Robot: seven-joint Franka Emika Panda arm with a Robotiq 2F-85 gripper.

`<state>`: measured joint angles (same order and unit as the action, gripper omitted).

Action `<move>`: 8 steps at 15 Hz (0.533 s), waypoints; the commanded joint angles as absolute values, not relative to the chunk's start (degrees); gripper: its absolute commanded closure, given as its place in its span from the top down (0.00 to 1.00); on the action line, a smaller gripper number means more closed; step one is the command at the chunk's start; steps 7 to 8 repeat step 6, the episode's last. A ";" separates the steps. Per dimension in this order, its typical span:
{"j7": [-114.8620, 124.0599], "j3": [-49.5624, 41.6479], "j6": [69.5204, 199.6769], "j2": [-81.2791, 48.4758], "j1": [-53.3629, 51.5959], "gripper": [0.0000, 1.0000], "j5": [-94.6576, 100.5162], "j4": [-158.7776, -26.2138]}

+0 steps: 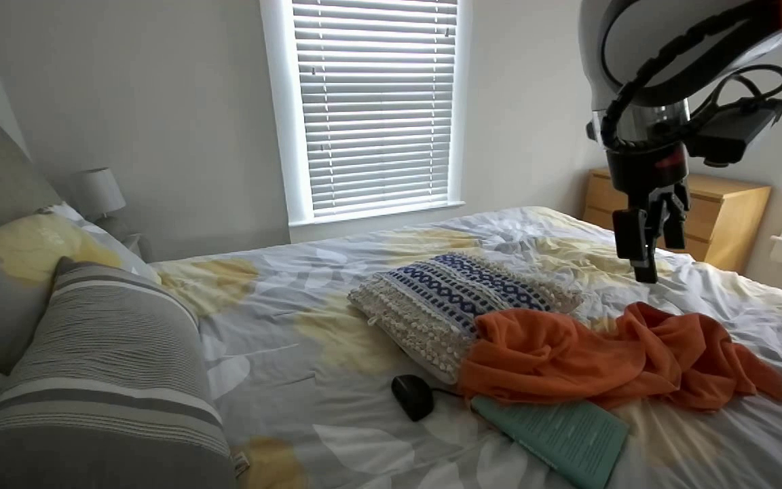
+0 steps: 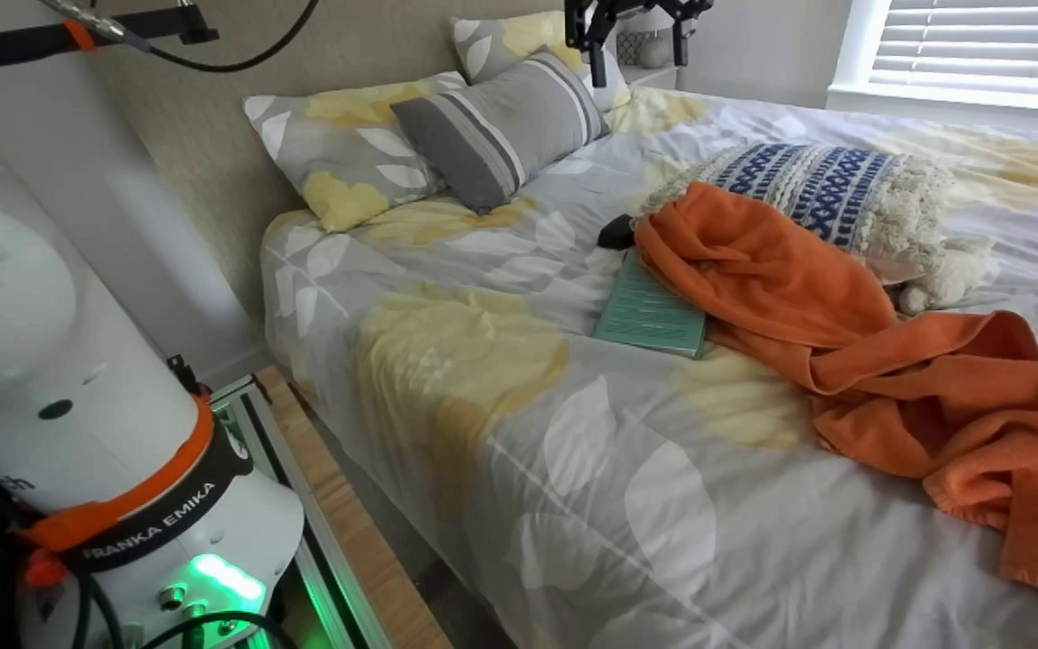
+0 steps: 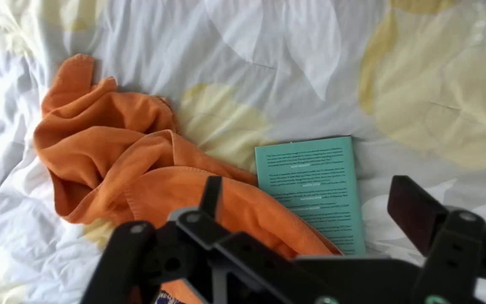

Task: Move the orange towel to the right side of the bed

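The orange towel (image 1: 561, 356) lies crumpled and stretched out on the bed (image 1: 275, 380). One end rests against a patterned cushion and partly covers a green book. The towel (image 2: 780, 270) and the bed (image 2: 573, 487) also show in an exterior view. In the wrist view the towel (image 3: 108, 147) runs from the upper left down under the gripper, which hides its lower part. My gripper (image 3: 310, 196) is open with nothing between its fingers. It hangs in the air above the bed in both exterior views (image 1: 652, 234) (image 2: 639, 59), apart from the towel.
The green book (image 3: 310, 177) lies partly under the towel. A black mouse (image 1: 413, 397) lies beside it. The blue-and-white fringed cushion (image 1: 425, 292) sits behind the towel. A grey striped pillow (image 2: 519, 126) and patterned pillows (image 2: 348, 144) lie at the headboard. A wooden dresser (image 1: 737, 217) stands beyond the bed.
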<state>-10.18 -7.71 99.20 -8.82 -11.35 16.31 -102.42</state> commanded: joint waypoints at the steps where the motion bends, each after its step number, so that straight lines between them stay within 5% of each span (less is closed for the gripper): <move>1: -9.83 -3.85 98.88 -8.51 -7.89 1.00 17.22 -102.23; 8: -9.85 -3.87 98.89 -8.40 -7.47 1.00 17.52 -102.24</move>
